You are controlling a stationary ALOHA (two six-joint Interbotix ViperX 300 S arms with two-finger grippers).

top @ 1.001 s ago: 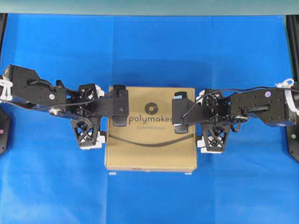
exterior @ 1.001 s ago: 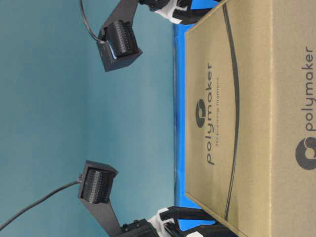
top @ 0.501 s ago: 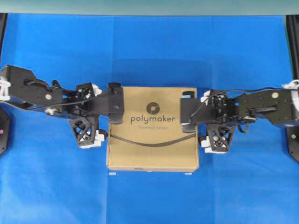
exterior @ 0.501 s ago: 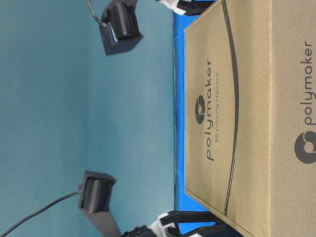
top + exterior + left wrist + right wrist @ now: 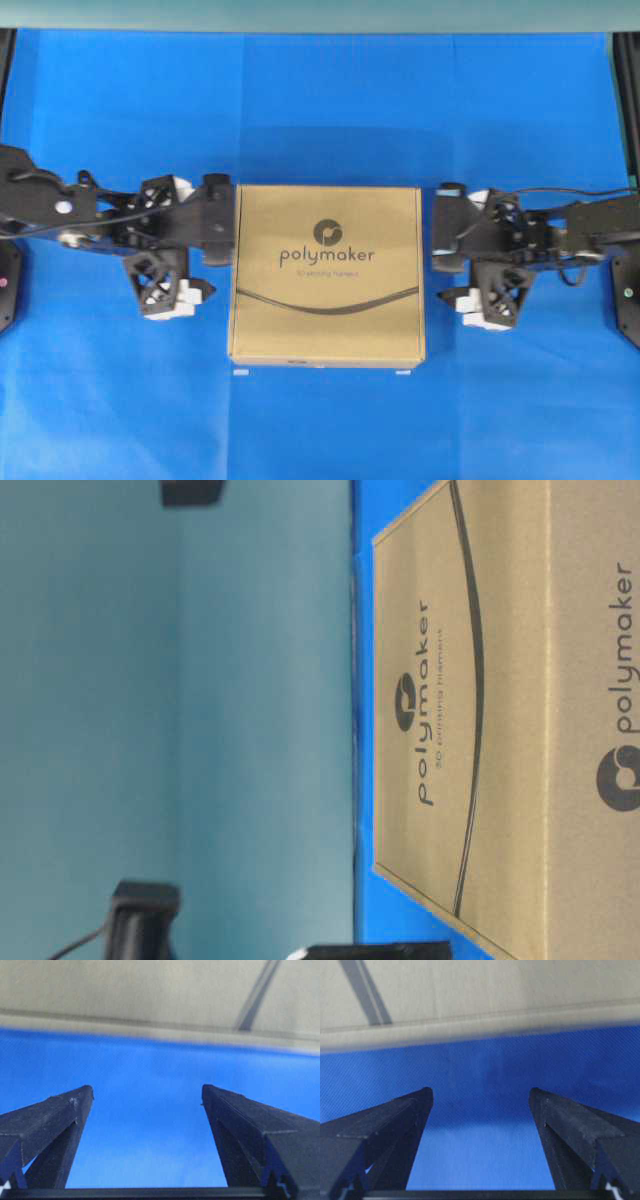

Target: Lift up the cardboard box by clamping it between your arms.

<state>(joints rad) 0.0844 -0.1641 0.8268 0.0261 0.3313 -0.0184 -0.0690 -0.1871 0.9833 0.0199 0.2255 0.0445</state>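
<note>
Your left gripper (image 5: 147,1092) sits just left of the cardboard box (image 5: 326,275), jaws wide, holding nothing. Box lies flat, sq. w/ no long axis (logo reads upright overhead), on the blue cloth (image 5: 320,110). Right gripper (image 5: 480,1095) just right of box, also wide, empty.

Both arms (image 5: 110,210) are black with white fittings and open lattice brackets. A thin black cable (image 5: 560,190) runs along the right arm. Each end effector (image 5: 147,1095) has pointed, triangular black fingers (image 5: 395,1125).
</note>
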